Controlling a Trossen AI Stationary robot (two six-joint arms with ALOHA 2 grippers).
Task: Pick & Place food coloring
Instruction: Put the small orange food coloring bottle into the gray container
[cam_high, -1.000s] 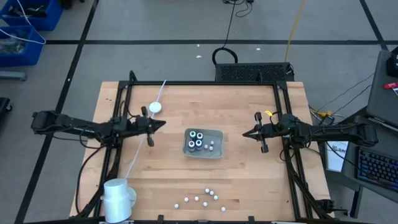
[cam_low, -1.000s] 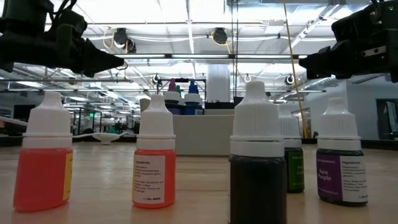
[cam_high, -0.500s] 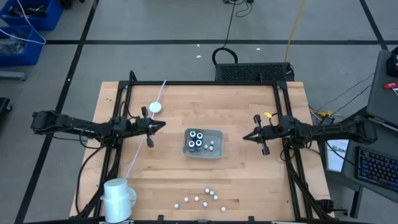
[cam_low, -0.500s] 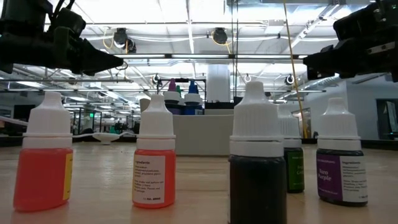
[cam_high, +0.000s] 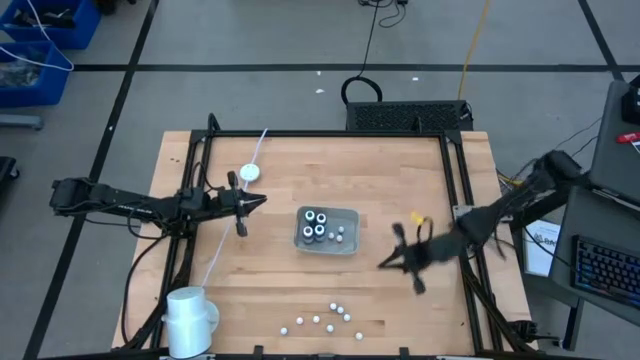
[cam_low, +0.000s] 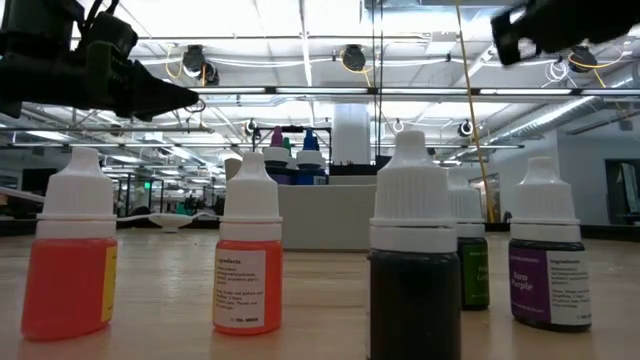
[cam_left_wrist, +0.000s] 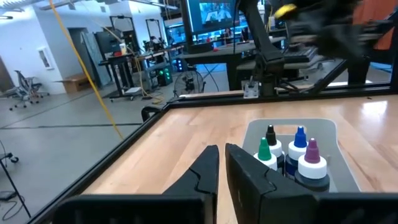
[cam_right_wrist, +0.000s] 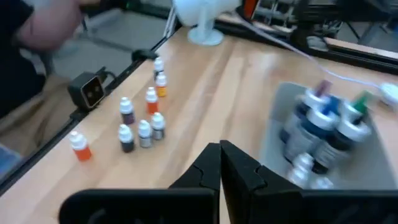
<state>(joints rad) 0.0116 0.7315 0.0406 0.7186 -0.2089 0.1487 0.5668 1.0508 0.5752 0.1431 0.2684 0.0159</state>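
Both end effectors closed, hovering: left end effector (cam_high: 262, 199), right end effector (cam_high: 383, 265).

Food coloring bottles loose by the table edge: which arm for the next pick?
Right. Its pincer sits nearer the loose bottles; the left pincer hangs farther off, beside the grey tray.

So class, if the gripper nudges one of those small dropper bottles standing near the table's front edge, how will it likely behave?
The orange dropper bottle stands tall on a narrow base, so it probably tips easily. Its round body would likely roll once down. It looks small and probably light.
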